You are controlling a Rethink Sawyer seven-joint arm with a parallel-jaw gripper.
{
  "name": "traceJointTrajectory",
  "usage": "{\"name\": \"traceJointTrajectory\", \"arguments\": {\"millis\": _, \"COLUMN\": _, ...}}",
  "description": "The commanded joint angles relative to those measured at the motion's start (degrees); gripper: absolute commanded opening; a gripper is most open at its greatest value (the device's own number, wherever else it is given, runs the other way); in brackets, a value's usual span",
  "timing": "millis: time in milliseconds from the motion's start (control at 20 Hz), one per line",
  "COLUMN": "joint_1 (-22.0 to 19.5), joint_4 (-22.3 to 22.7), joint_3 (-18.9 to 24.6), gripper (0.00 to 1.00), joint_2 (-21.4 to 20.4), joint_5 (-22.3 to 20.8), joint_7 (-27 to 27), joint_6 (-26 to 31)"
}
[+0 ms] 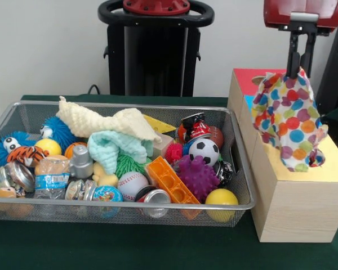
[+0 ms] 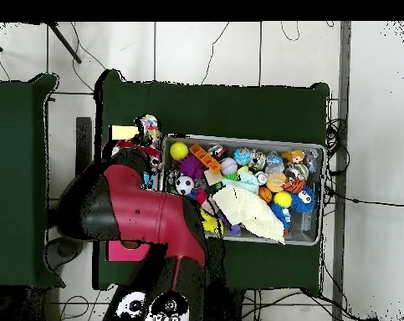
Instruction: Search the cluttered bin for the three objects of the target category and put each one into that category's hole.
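My gripper [image 1: 300, 66] is shut on a white spotted cloth [image 1: 287, 121] and holds it by its top. The cloth hangs down onto the yellow face [image 1: 333, 166] of the pale wooden box at the right, and the hole in the red face shows just left of it. The wire mesh bin [image 1: 129, 207] stands left of the box, full of toys. No other spotted cloth shows in the bin. In the overhead view the cloth [image 2: 149, 125] shows beside the yellow face [image 2: 123, 132], left of the bin [image 2: 315, 149], and my arm [image 2: 146, 213] hides the gripper.
A cream knitted cloth [image 1: 104, 121] and a mint fluffy cloth [image 1: 115, 147] lie on top of balls, cans and an orange brick [image 1: 170, 181]. A red-faced box [image 1: 249, 80] and a blue face [image 1: 248, 100] sit behind the yellow box.
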Motion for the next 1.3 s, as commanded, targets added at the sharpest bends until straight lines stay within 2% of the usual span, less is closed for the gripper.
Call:
{"name": "traceJointTrajectory", "arguments": {"millis": 50, "joint_1": 4.2, "joint_4": -3.7, "joint_3": -4.5, "gripper": 0.0, "joint_2": 5.4, "joint_5": 6.7, "joint_7": 17.6, "joint_6": 3.8}}
{"name": "traceJointTrajectory", "arguments": {"millis": 150, "joint_1": 4.4, "joint_4": -3.0, "joint_3": -4.1, "gripper": 0.0, "joint_2": 6.2, "joint_5": 7.9, "joint_7": 17.5, "joint_6": 2.9}}
{"name": "traceJointTrajectory", "arguments": {"millis": 400, "joint_1": 0.0, "joint_4": 0.8, "joint_3": 1.4, "gripper": 0.0, "joint_2": 6.4, "joint_5": 8.6, "joint_7": 14.5, "joint_6": -1.2}}
{"name": "traceJointTrajectory", "arguments": {"millis": 700, "joint_1": -4.5, "joint_4": 5.0, "joint_3": 7.1, "gripper": 0.0, "joint_2": 6.9, "joint_5": 8.3, "joint_7": 14.1, "joint_6": -5.2}}
{"name": "traceJointTrajectory", "arguments": {"millis": 1000, "joint_1": -3.6, "joint_4": 6.7, "joint_3": 7.2, "gripper": 0.0, "joint_2": 8.8, "joint_5": 9.5, "joint_7": 16.6, "joint_6": -7.9}}
{"name": "traceJointTrajectory", "arguments": {"millis": 1300, "joint_1": 0.9, "joint_4": 7.4, "joint_3": 4.1, "gripper": 0.0, "joint_2": 10.8, "joint_5": 13.8, "joint_7": 19.3, "joint_6": -8.8}}
